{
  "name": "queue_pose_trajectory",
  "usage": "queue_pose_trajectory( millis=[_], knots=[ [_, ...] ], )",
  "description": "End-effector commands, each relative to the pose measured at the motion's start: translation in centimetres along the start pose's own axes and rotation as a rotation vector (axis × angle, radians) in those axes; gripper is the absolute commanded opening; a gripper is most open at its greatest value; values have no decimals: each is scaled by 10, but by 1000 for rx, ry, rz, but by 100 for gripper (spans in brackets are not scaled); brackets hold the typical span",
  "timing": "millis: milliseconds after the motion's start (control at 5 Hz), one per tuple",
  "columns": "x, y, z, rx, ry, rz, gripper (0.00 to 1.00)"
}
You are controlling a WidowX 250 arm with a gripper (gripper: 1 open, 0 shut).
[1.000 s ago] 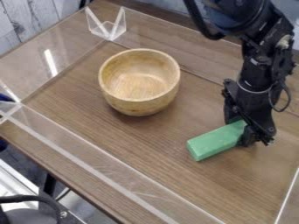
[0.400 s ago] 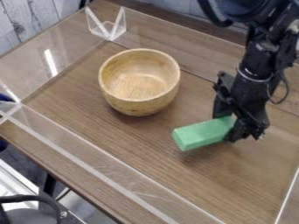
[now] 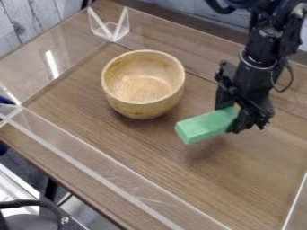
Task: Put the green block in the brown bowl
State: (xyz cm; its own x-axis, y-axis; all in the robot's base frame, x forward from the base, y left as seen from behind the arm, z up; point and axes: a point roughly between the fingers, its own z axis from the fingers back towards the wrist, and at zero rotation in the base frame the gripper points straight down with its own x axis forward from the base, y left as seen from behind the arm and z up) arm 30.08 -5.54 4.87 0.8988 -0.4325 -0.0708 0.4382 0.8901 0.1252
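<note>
Between end effector (image 3: 243, 115) jaws, green block (image 3: 206, 126), lifted off table

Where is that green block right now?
The green block is clamped at one end in the gripper, lifted off the table at right, just right of the brown bowl.

End effector (image 3: 243, 115) gripping green block (image 3: 206, 126) beside brown bowl (image 3: 143, 83)

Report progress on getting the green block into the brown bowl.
Done: the gripper has closed on one end of the green block. In hand: the block hangs tilted above the table, right of the brown bowl. Left: carry it over the bowl, which holds nothing, and release.
</note>
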Motion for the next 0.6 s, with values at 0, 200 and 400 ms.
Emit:
queue_pose_trajectory(
  millis=[0, 200, 400],
  knots=[
    [3, 7, 14, 39, -67, 60, 0],
    [-1, 8, 18, 37, -76, 107, 0],
    [-4, 8, 19, 31, -84, 142, 0]
  ],
)
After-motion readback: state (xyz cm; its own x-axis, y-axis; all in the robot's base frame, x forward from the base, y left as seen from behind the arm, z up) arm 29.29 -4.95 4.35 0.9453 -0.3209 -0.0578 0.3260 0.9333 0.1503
